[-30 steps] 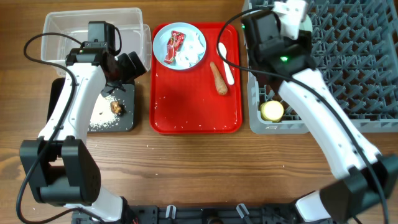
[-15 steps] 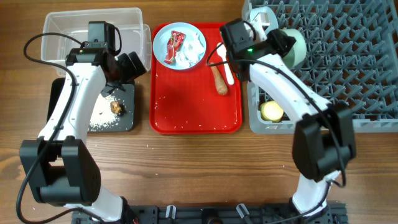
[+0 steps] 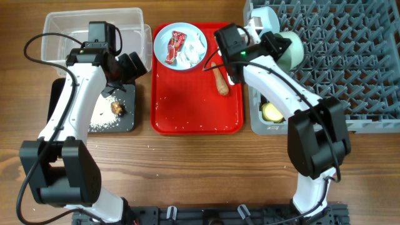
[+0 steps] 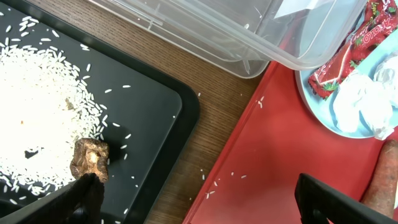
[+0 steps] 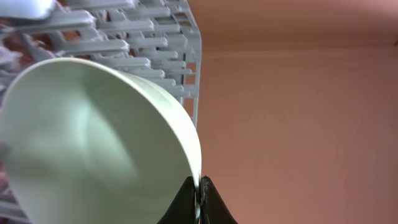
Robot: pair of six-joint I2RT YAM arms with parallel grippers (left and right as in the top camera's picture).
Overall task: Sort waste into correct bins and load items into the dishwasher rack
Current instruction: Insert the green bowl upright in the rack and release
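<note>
One large grey rack (image 3: 350,69) stands at the right, the black tray (image 4: 149,118) at the left. Over the rack's left part, the right gripper (image 5: 198,193) is clamped on the rim of the mint-green bowl (image 3: 291,50). The left gripper (image 4: 199,193), fingers wide apart, hangs just beside the dark food lump (image 4: 90,160) on the tray.

Table (image 3: 187,162) bears tub (image 3: 56,19), black tray (image 3: 129,122), red tray (image 3: 194,103), rack (image 3: 350,75)
</note>
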